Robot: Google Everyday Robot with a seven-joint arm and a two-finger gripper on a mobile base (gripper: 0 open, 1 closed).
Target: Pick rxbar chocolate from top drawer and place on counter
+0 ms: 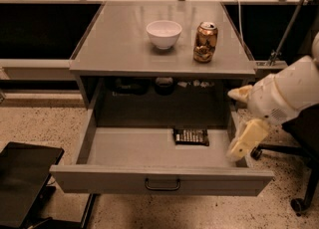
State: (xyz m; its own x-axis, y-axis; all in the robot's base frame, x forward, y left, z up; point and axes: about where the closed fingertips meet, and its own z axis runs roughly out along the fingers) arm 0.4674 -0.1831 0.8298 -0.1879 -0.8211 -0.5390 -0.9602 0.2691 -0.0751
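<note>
The robot's arm (289, 91) is a thick, smooth white shell of rounded, bulging segments, ending in the gripper (243, 118), whose two blocky fingers (247, 141) are pale cream-yellow, duller than the shell, just beside the right-hand wall of the top drawer (99, 179).

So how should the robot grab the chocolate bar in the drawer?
From straight above: the rxbar chocolate lies flat on the floor of the top drawer, long side running left to right, so pinch across its narrow middle, front edge to back edge. The end effector hangs over the drawer's right wall, open.
</note>
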